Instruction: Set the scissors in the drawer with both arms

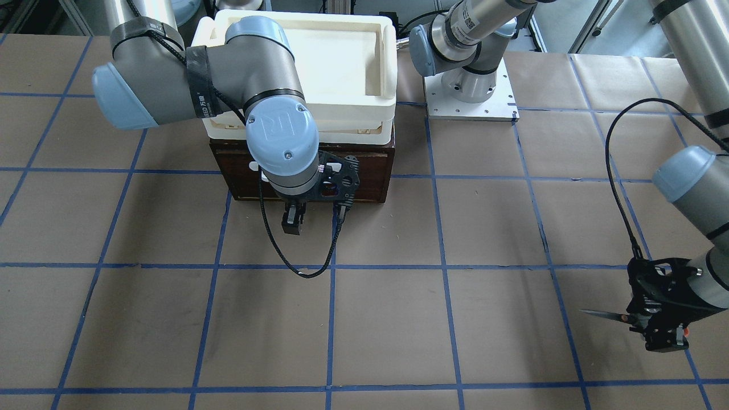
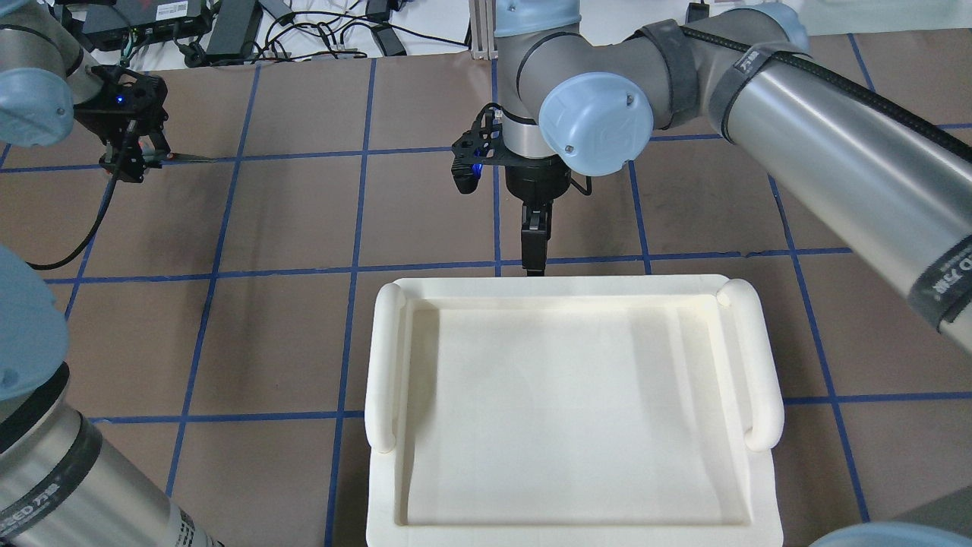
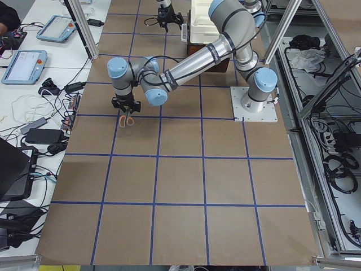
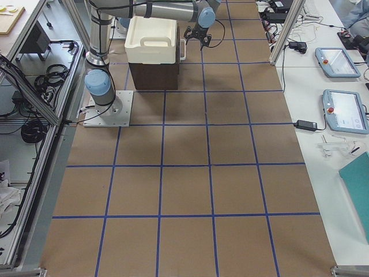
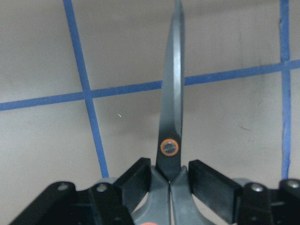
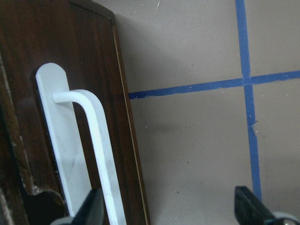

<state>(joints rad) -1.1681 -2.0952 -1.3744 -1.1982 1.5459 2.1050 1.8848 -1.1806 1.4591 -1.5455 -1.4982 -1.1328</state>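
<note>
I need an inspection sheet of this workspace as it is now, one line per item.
Surface: brown paper table with blue tape grid.
Job's things: scissors gripped just below the pivot; drawer looks shut, under a cream tray.
Clutter: nothing seen.
Grippers: left gripper shut on scissors; right gripper open beside the white handle.
Cables: black cable hangs in a loop from the right wrist.
Surroundings: teach pendants on side tables.
</note>
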